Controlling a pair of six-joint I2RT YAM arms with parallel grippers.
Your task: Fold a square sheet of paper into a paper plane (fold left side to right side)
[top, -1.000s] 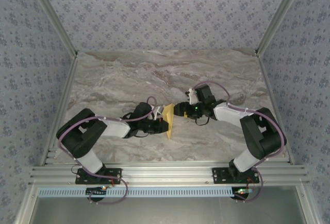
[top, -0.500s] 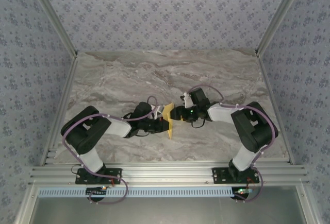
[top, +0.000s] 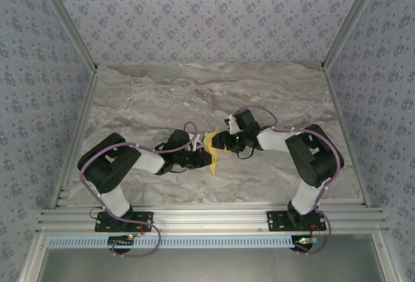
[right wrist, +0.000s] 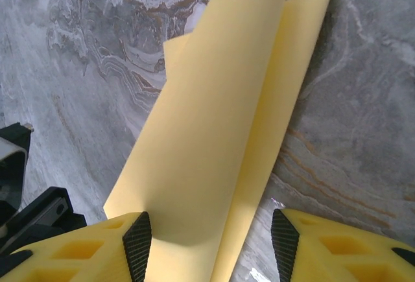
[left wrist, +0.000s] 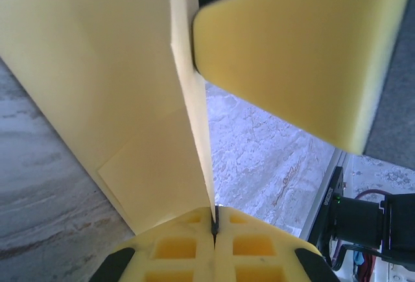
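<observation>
So compared to a second ago, the right arm has tucked in quite a bit: its elbow has swung left toward the middle of the table and the right gripper [top: 219, 141] has slid in closer, so it's now right up against the yellow paper [top: 211, 150] instead of sitting a little off to its right. The left arm has barely budged apart from its shoulder shifting a touch. The left gripper [top: 205, 157] is clenched tight on the paper. In the left wrist view you can see the left gripper [left wrist: 214, 229] with its two yellow fingers pressed together at the bottom and the paper [left wrist: 117, 87] pinched in the seam, standing up on edge from there, already folded into layers with a crease line across the lower part. One of the right gripper's foam fingers [left wrist: 298, 42] sits just beside the paper's thin edge on the far side. From the right wrist view, the right gripper [right wrist: 211, 243] has its jaws spread apart, one finger on each side of the paper [right wrist: 214, 120], so it's straddling it, not gripping. The folded layers run up and away over the marble table [right wrist: 78, 48]. Paper sits around the middle of the table, between both grippers.
</observation>
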